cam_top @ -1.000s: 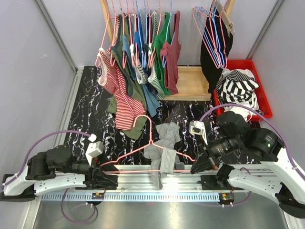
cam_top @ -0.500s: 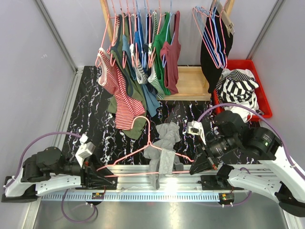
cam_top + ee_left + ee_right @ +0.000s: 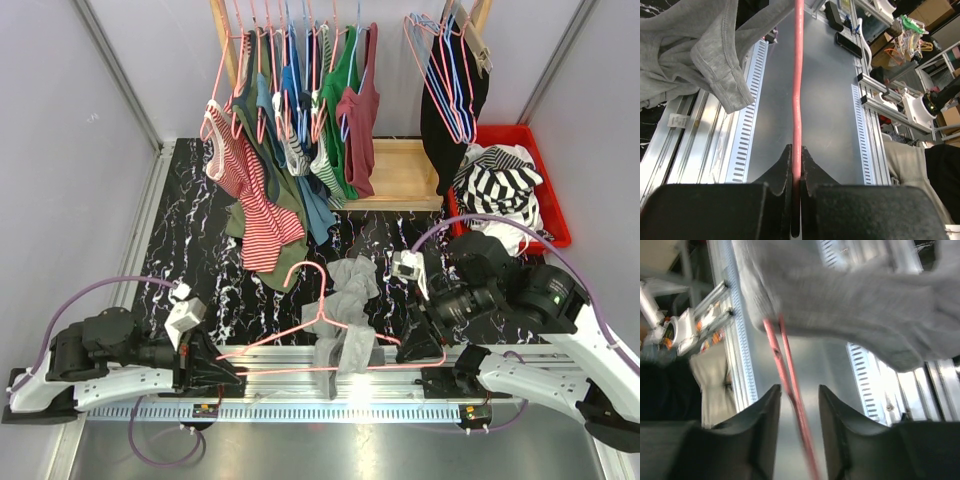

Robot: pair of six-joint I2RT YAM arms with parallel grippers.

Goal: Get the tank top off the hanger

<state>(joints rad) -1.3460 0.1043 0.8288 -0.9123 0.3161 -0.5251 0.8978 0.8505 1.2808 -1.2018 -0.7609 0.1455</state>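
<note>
Tank top [image 3: 345,300], grey and bunched, is hanging over the middle of the pink hanger [image 3: 798,100]. It is sitting between the two grippers, nearer the right one, and is partly lying on the tabletop [image 3: 200,240] just beyond them. It is not yet off, and its folds are still draping over the wire.

The hanger is now lying flatter than it was a second ago. Its hook is sitting closer to the grippers, and its bottom bar is stretching from one gripper to the other.

The left gripper [image 3: 796,150] was gaping beside the hanger's left end a second ago. It is now clenching the wire, with both jaws pressing against it and no gap showing.

The right gripper [image 3: 799,387] was clamped on the hanger's right end and is now letting go. Its jaws are standing apart with the wire running through the space between them. That view is blurred, so I cannot tell whether the wire is still brushing a finger.

Judging from this, the hold on the hanger is passing from the right side to the left. That is freeing the right gripper to reach for the tank top, which is bunched just beyond its fingers. The right gripper could then draw the tank top along the bar and off the open end while the left gripper keeps the hanger steady.
</note>
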